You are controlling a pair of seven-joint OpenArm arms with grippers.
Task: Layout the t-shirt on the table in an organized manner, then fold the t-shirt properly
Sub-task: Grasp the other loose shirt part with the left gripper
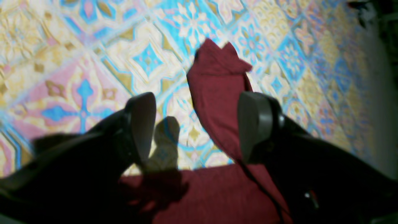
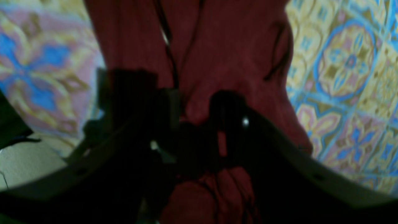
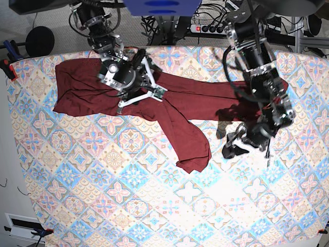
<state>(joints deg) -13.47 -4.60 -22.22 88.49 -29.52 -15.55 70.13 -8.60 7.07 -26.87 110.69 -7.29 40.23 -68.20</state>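
The dark maroon t-shirt [image 3: 82,87] lies stretched along the far side of the table [image 3: 154,206], with one long sleeve [image 3: 190,144] trailing toward the middle. My right gripper [image 3: 139,95] is over the shirt's body. In the right wrist view its fingers [image 2: 149,102] stand apart, and a bunched fold of the t-shirt [image 2: 217,46] lies between them. My left gripper [image 3: 235,144] hovers open just in front of the shirt's right part. In the left wrist view a sleeve [image 1: 217,87] lies on the table [image 1: 77,62] near one fingertip, and nothing is held by the left gripper [image 1: 199,127].
A power strip [image 3: 205,28] and cables run behind the table's far edge. A round black object [image 3: 38,41] sits off the far left corner, and a red clamp [image 3: 7,69] is on the left edge. Bare patterned surface fills the near half.
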